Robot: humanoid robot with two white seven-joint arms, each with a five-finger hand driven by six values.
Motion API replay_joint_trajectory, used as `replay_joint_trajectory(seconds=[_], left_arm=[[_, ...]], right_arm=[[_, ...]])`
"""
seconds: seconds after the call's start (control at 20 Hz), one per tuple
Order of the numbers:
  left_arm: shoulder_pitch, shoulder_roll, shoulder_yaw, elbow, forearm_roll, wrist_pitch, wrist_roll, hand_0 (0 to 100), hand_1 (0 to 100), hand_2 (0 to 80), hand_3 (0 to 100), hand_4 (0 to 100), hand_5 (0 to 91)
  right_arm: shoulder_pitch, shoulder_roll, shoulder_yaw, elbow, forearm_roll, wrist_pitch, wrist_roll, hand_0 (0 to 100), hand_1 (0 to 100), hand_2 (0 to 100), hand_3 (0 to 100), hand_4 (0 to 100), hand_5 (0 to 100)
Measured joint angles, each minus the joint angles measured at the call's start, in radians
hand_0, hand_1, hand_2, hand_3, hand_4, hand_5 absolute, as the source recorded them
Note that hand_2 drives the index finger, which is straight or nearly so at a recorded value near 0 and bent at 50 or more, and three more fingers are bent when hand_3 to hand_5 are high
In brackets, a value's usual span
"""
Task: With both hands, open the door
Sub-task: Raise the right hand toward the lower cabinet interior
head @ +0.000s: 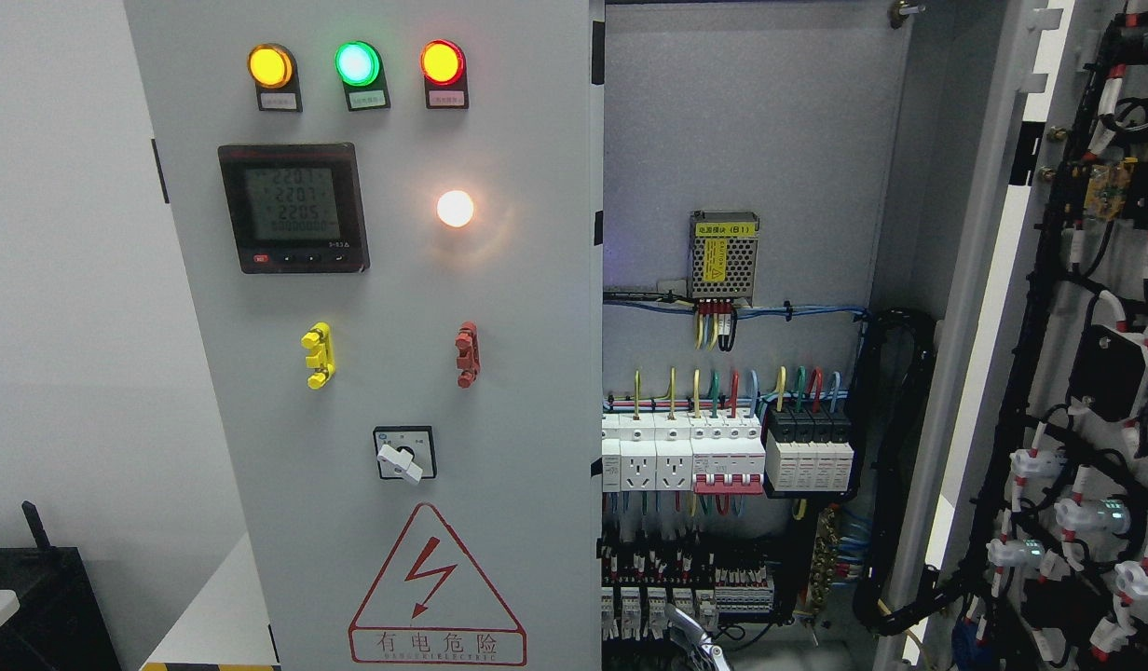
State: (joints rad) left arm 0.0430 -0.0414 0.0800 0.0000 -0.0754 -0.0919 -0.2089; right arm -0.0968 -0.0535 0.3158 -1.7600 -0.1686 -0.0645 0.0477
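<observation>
While the right door (1086,326) already stands swung wide at the cabinet's right edge, the left door (369,335) is shut, its tall free edge just left of a hand (695,643) of unclear side, its grip unreadable.

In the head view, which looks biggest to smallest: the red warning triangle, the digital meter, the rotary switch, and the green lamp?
1. Warning triangle
2. Digital meter
3. Rotary switch
4. Green lamp

All are on the same door panel, so nearness hardly skews this.

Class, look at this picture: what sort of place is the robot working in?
Probably an electrical or plant room: a grey power cabinet with indicator lamps, a digital meter, and breakers behind its open right door.
</observation>
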Motion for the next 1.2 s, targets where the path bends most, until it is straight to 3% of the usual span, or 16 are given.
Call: replay_joint_trajectory(seconds=[0.2, 1.2], left_arm=[[0.000, 0.000, 0.000, 0.000, 0.000, 0.000, 0.000, 0, 0, 0.0, 0, 4, 0.0], [0.000, 0.000, 0.000, 0.000, -0.001, 0.000, 0.000, 0, 0, 0.0, 0, 4, 0.0]], right_arm=[[-0.043, 0.001, -0.001, 0.016, -0.035, 0.036, 0.000, 0, 0, 0, 0, 0, 0], [-0.215, 0.002, 0.001, 0.176, -0.102, 0.095, 0.002, 0, 0, 0, 0, 0, 0]])
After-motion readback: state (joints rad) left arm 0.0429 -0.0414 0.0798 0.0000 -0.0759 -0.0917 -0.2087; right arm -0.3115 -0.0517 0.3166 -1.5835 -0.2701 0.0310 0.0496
